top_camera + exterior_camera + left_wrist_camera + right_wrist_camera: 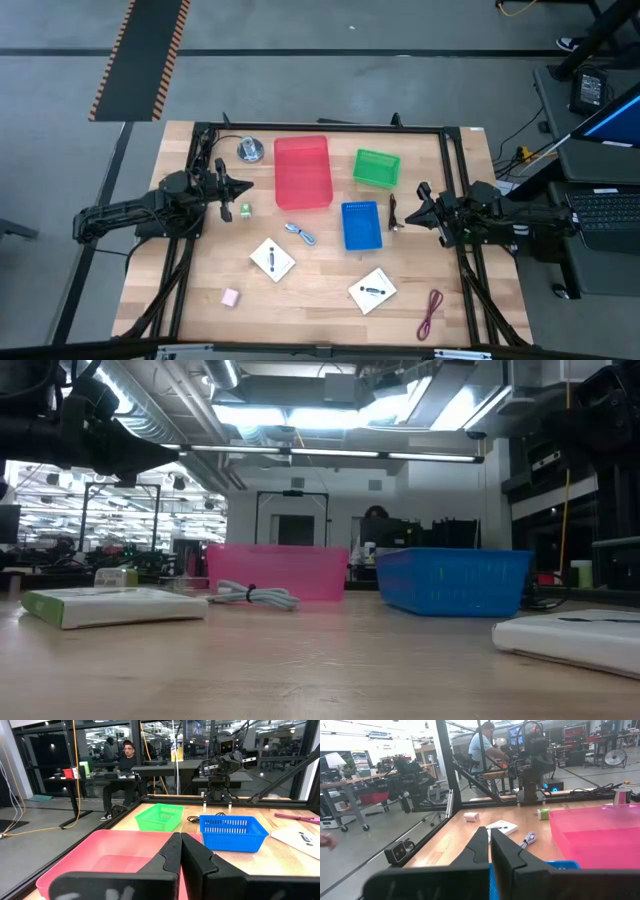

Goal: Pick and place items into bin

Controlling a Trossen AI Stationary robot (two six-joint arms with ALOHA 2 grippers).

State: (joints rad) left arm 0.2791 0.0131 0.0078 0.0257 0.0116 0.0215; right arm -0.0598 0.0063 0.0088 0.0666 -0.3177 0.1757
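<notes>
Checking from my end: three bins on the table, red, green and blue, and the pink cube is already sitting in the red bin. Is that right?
Not quite. The three bins are there, red bin, green bin and blue bin, but the pink cube is not in the red one. The high view shows it lying loose on the table near the front edge, on the left arm's side.

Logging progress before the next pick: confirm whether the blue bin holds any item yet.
No: in the high view the blue bin shows only its bare floor.
</notes>
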